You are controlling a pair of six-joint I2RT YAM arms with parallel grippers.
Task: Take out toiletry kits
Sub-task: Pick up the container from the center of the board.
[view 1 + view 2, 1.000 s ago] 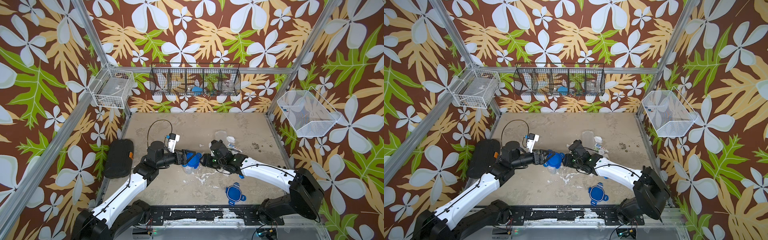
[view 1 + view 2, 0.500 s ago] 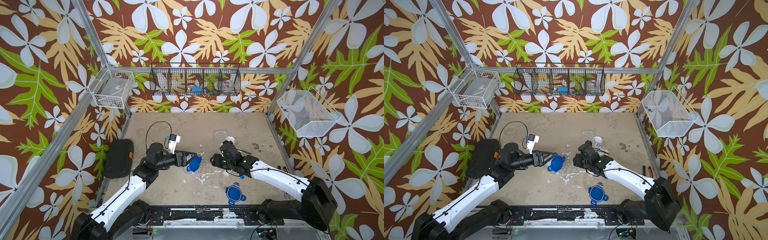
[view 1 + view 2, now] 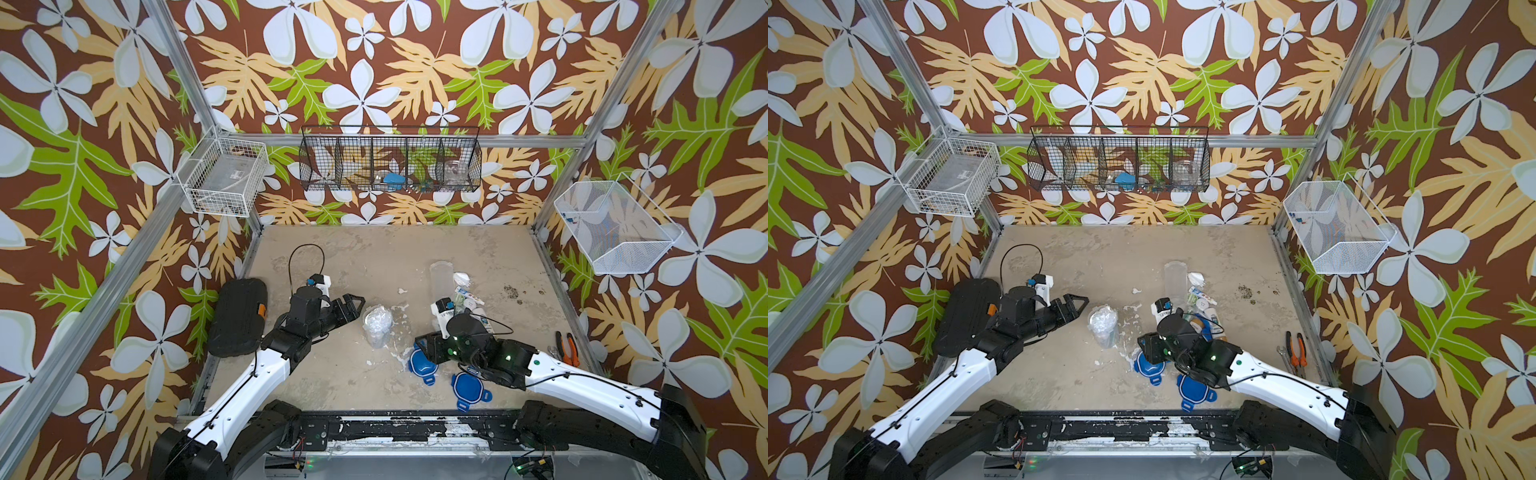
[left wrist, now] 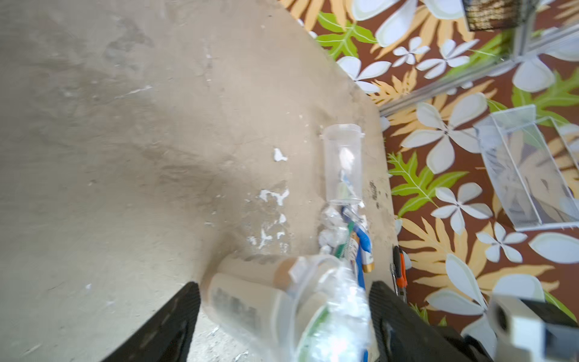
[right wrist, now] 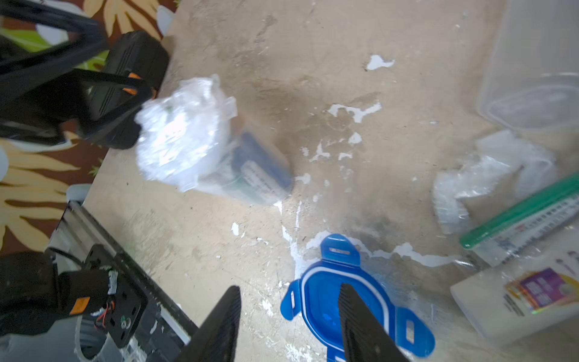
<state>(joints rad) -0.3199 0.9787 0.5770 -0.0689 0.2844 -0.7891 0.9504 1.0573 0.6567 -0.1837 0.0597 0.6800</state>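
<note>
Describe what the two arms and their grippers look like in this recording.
The left arm and right arm match: white links between black joints, a thin black cable along each shell. The left gripper and right gripper are black with flat ribbed fingers. Each wrist carries a white camera block; a black cable loop rises over the left one. Green lights dot the right arm.

No writing can be read: the label print on the white bottle (image 5: 517, 301), the green-edged tube (image 5: 526, 219) and the packed jar (image 5: 250, 175) is too blurred.

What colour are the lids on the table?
Blue with white rings; a lid shows best in the right wrist view.
</note>
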